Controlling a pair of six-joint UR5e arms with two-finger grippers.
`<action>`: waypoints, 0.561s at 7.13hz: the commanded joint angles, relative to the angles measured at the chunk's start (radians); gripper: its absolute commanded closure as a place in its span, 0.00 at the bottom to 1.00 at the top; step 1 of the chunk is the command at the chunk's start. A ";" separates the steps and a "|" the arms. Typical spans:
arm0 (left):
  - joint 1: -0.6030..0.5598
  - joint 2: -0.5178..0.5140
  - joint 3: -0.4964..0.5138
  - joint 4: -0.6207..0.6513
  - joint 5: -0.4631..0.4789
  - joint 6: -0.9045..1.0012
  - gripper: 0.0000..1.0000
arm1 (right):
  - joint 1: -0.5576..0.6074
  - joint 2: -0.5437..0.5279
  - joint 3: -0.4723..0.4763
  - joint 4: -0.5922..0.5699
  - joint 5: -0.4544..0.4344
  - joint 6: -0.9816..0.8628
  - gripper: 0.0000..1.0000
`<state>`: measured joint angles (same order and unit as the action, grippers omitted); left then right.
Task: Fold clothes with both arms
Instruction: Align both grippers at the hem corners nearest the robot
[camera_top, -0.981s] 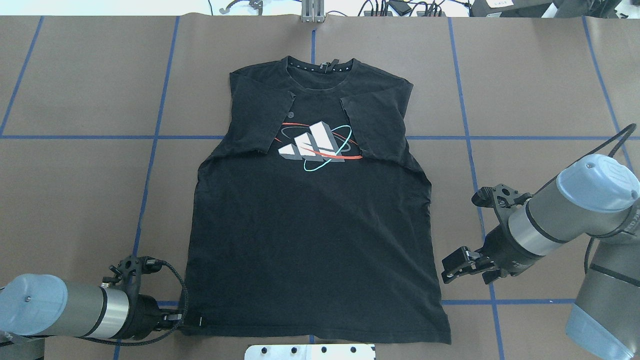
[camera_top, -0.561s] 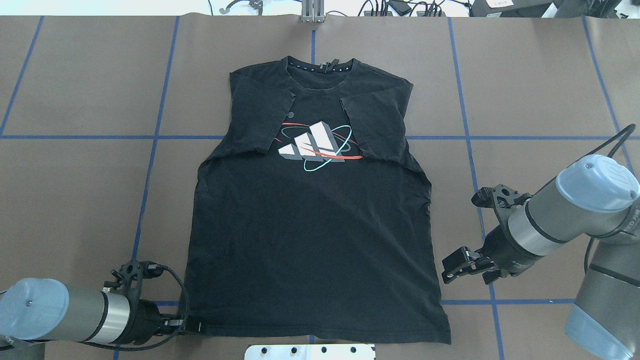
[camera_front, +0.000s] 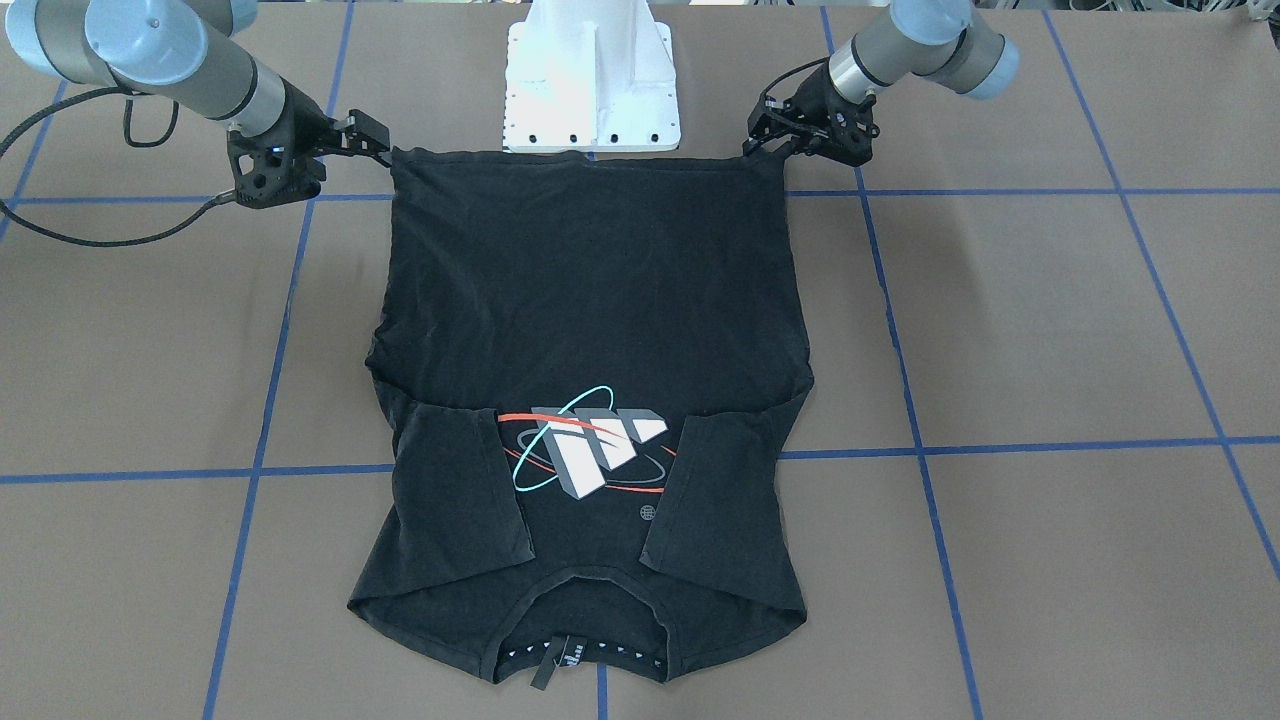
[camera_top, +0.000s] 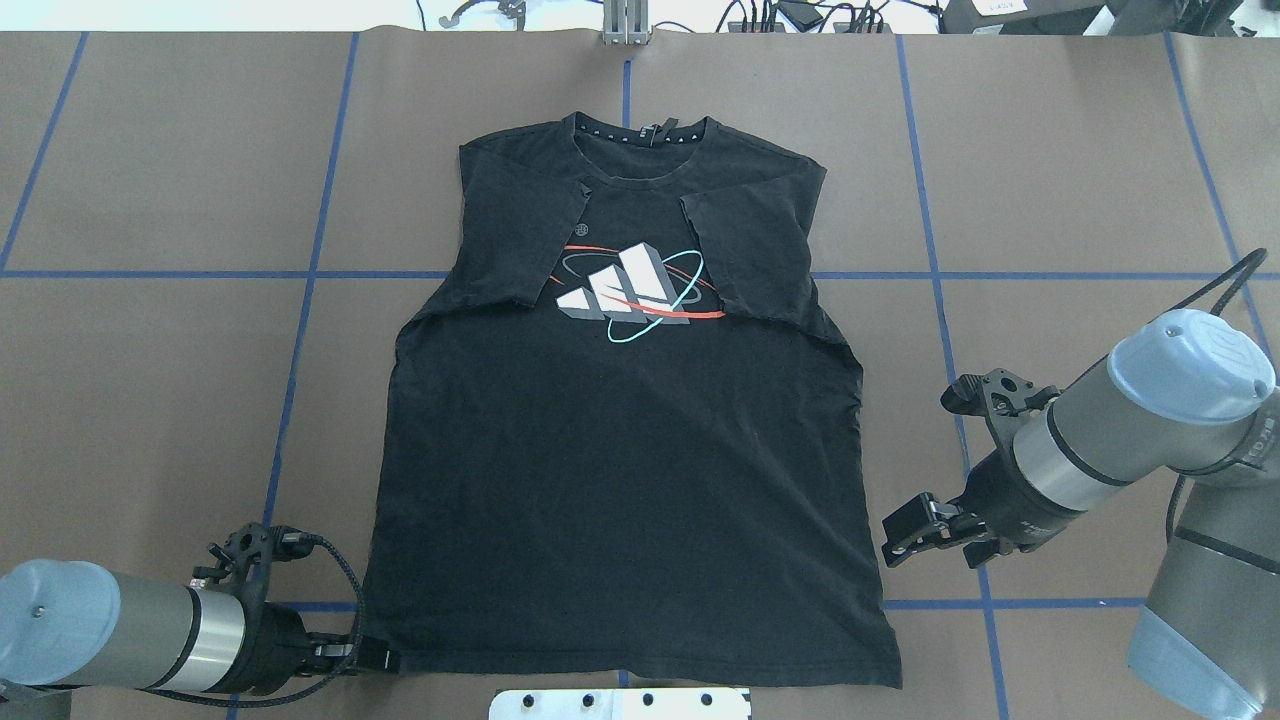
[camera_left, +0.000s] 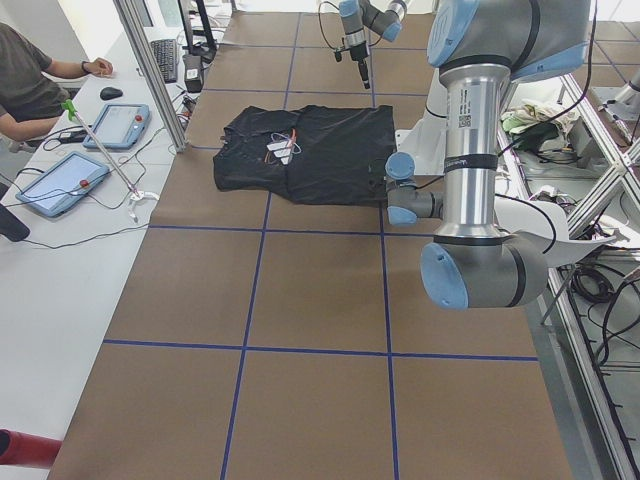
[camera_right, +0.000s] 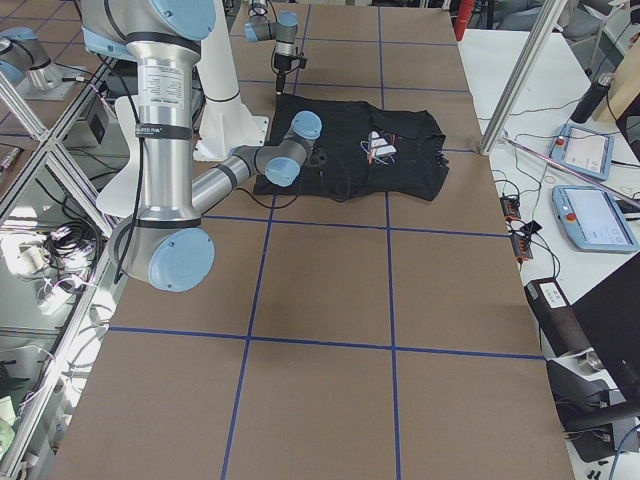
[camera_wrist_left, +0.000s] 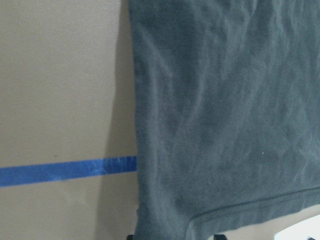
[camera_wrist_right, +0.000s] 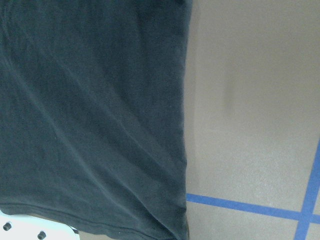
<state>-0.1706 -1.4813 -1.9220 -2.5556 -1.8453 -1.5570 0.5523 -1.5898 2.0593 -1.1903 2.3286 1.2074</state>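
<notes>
Left gripper: has slid back toward the robot over the last second, jaws apart astride the near-left hem corner of the T-shirt, which lies flat on the table, graphic up, sleeves folded in. Right gripper: unmoved, jaws apart, empty, just off the shirt's right edge. You can log this as pre-grasp staging; the hem-to-collar fold looks not yet begun.

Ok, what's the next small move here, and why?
Probably ease the right gripper onto its side's hem corner of the T-shirt. The left gripper sits at its own hem corner, while the right one looks open and just beside the cloth.
</notes>
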 joint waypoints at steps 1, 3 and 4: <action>-0.001 0.029 -0.018 0.000 0.000 -0.002 0.47 | 0.000 0.002 -0.001 0.000 0.000 0.000 0.00; 0.005 0.024 -0.018 0.000 0.000 -0.009 0.49 | 0.000 -0.001 -0.002 0.000 -0.002 0.000 0.00; 0.012 0.019 -0.018 0.000 0.000 -0.017 0.48 | 0.000 -0.002 -0.002 0.000 -0.002 0.000 0.00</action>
<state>-0.1653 -1.4580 -1.9400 -2.5556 -1.8454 -1.5653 0.5518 -1.5901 2.0573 -1.1904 2.3272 1.2073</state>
